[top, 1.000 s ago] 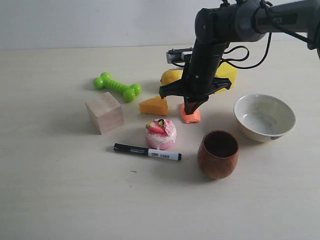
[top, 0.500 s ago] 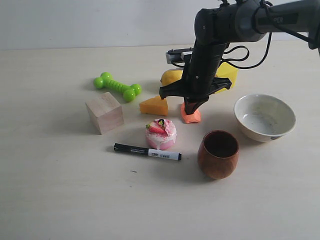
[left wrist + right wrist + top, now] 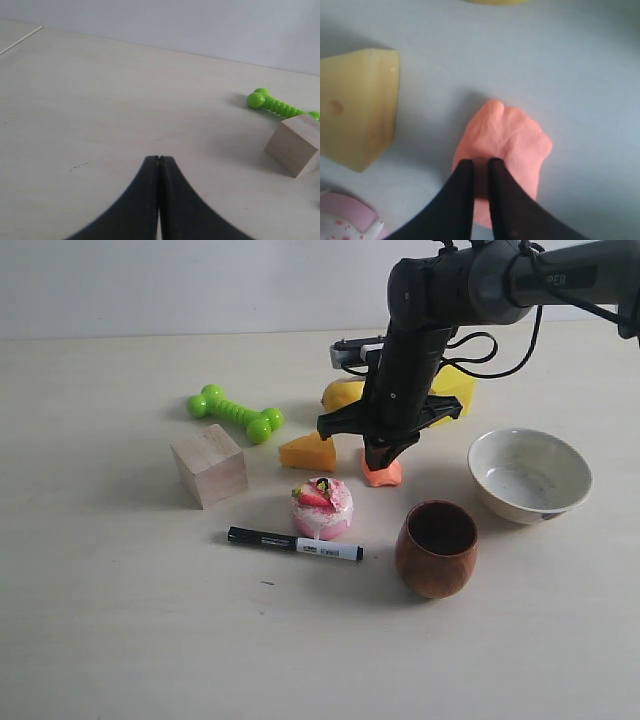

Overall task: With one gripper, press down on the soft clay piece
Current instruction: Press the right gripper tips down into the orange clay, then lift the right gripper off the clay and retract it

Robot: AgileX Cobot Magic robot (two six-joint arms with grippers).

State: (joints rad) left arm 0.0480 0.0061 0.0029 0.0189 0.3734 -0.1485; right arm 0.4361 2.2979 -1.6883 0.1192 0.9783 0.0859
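The soft clay piece (image 3: 384,478), a small salmon-orange lump, lies on the table between the cheese wedge and the white bowl. My right gripper (image 3: 378,462) points straight down onto it. In the right wrist view its black fingertips (image 3: 465,165) rest on the clay (image 3: 512,135) near one edge, shut to a narrow slit in which clay shows; the gripper (image 3: 480,161) grips nothing. My left gripper (image 3: 159,158) is shut and empty over bare table, outside the exterior view.
Around the clay: orange cheese wedge (image 3: 308,452), pink strawberry cake (image 3: 322,508), lemon (image 3: 342,394), a yellow object (image 3: 455,383) behind the arm. White bowl (image 3: 520,508) and wooden cup (image 3: 436,552) stand to the right. Marker (image 3: 295,543), wooden block (image 3: 208,465) and green bone toy (image 3: 235,413) lie to the left.
The right arm has risen very slightly over the clay. The clay and the other objects have stayed in place.
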